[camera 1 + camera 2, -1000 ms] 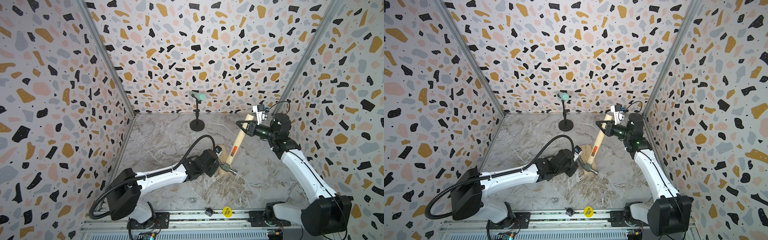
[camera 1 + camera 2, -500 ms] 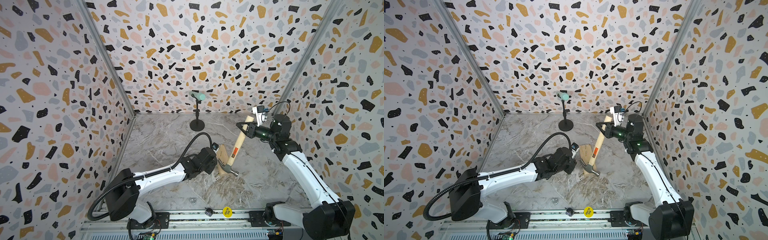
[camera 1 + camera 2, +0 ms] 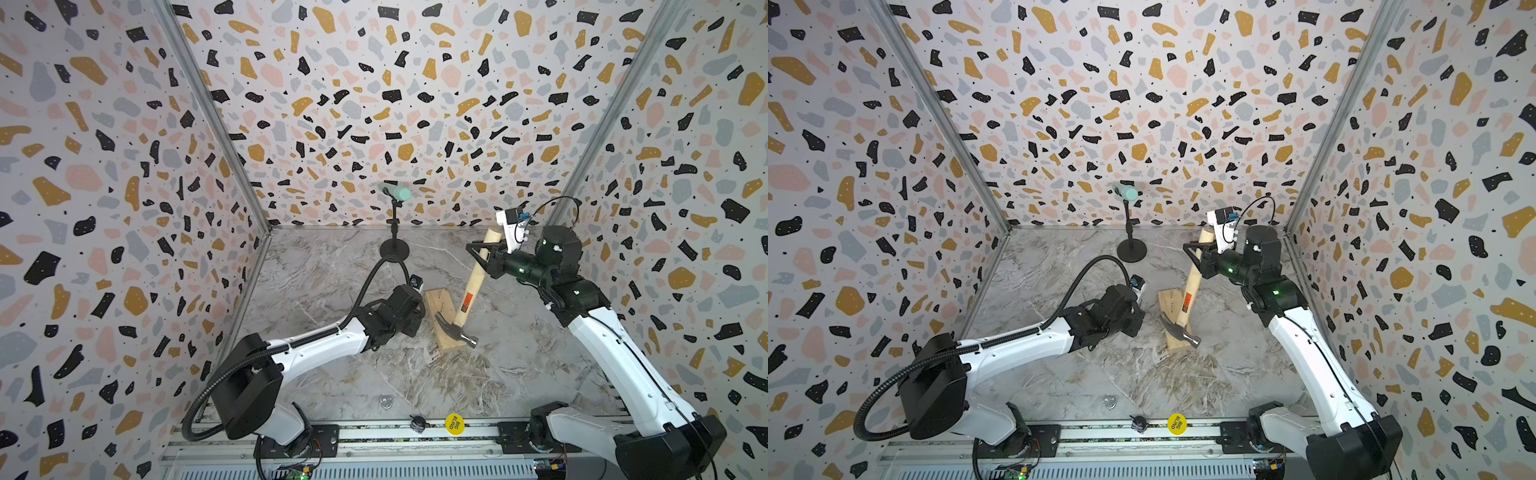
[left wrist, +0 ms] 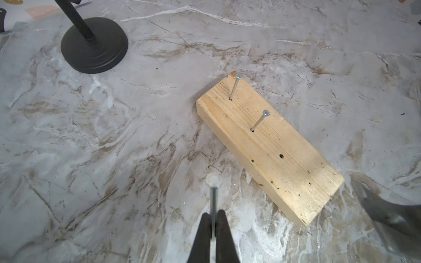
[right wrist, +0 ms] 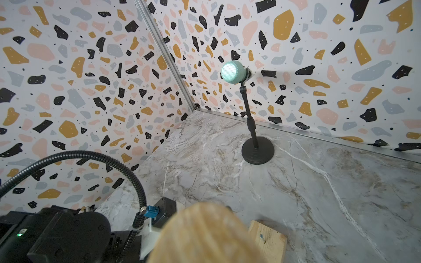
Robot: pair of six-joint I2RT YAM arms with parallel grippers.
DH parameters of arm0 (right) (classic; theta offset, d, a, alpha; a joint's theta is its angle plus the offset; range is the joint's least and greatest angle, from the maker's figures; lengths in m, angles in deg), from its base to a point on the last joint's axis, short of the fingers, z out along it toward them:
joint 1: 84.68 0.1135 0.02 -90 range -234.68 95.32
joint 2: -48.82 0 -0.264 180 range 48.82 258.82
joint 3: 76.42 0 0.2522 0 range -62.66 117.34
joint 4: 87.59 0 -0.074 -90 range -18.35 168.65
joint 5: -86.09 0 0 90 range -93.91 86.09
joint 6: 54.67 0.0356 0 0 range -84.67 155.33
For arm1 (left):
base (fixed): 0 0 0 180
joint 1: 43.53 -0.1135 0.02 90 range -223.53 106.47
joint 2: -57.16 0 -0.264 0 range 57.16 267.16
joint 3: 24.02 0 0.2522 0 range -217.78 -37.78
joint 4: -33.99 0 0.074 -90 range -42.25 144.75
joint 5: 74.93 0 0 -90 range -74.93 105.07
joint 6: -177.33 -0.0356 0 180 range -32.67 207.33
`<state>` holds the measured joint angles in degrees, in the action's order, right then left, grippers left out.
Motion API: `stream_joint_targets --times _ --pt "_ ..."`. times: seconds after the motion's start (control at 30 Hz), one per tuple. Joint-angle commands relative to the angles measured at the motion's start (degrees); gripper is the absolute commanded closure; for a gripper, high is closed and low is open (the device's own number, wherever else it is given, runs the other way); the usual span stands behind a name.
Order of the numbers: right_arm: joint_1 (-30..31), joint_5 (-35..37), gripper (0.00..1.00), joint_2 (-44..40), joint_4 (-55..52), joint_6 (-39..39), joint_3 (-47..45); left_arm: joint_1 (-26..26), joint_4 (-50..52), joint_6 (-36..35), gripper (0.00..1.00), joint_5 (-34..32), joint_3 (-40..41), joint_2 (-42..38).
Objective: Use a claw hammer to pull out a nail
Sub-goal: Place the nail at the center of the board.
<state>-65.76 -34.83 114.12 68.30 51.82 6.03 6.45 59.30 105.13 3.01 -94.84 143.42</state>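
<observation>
The claw hammer (image 3: 468, 293) (image 3: 1187, 297) leans steeply, its steel head (image 3: 457, 331) at the near end of a pale wooden block (image 3: 439, 305) (image 4: 273, 154); whether they touch I cannot tell. My right gripper (image 3: 484, 252) (image 3: 1200, 253) is shut on the upper handle, whose blurred butt (image 5: 205, 234) hides the jaws in the right wrist view. My left gripper (image 4: 213, 216) is shut on a thin silvery nail (image 4: 213, 198), held off the block to its left. Two more nails (image 4: 234, 87) (image 4: 259, 120) stand in the block beside an empty hole (image 4: 281, 156).
A black stand (image 3: 394, 249) (image 4: 94, 47) with a mint-green head (image 3: 397, 192) (image 5: 233, 72) stands at the back centre. A small metal ring (image 3: 385, 402) lies near the front rail, which carries a yellow sticker (image 3: 454, 424). Patterned walls close in on three sides.
My left arm has drawn back a little to the left, away from the block. The right gripper has shifted slightly left, so the hammer stands a bit steeper.
</observation>
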Motion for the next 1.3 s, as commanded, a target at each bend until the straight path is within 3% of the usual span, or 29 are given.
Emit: stream_joint_targets --times 0.0,0.23,0.6,1.27 --pt "2.4 3.7 1.0 -2.9 1.2 -1.2 4.7 -1.1 0.0 2.2 1.0 0.4 0.1 1.0" --pt "7.9 11.9 1.0 -3.8 -0.1 -5.5 5.3 -2.6 0.6 5.9 1.0 -0.1 0.4 3.1" --pt "11.8 18.5 1.0 -5.0 -1.4 -8.8 5.3 -4.2 -0.1 11.7 1.0 -1.2 1.8 5.7" --pt "11.9 18.7 1.0 -5.7 -1.0 -9.5 2.7 -5.9 -4.1 14.5 1.0 1.4 4.9 11.3"
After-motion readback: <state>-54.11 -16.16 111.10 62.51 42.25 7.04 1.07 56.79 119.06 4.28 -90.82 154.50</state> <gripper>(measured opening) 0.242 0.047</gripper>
